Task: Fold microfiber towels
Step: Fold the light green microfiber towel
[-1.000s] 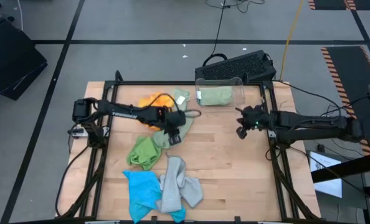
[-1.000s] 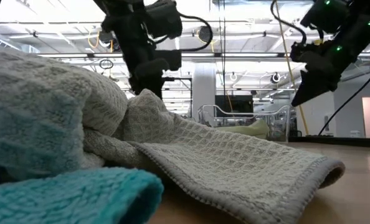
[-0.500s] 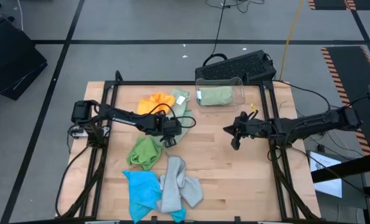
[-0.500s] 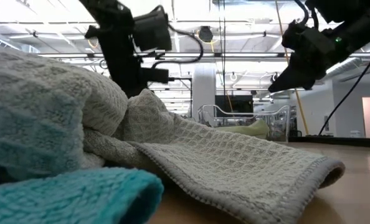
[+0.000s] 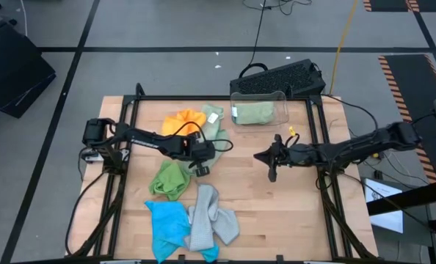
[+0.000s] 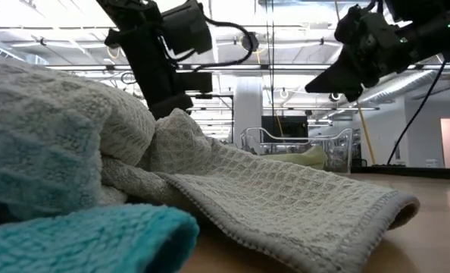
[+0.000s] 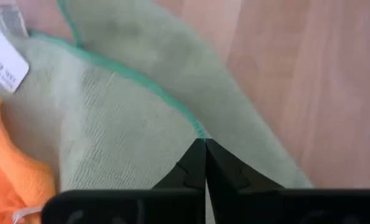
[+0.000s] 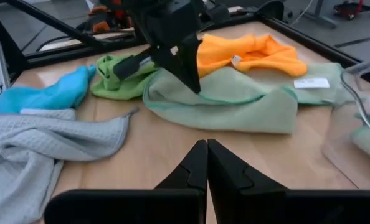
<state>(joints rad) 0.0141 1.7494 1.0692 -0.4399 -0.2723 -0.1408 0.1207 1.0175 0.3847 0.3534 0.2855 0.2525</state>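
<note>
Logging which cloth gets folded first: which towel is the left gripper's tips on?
The pale green towel beside the orange towel: the shut left gripper pinches its near edge. The other towels lie untouched.

2 dark, cabled, jointed arms

Waffle-weave grey cloth towel [image 6: 285,205], fleecy pale green towel [image 7: 129,118], smooth wood table [image 5: 277,205]
</note>
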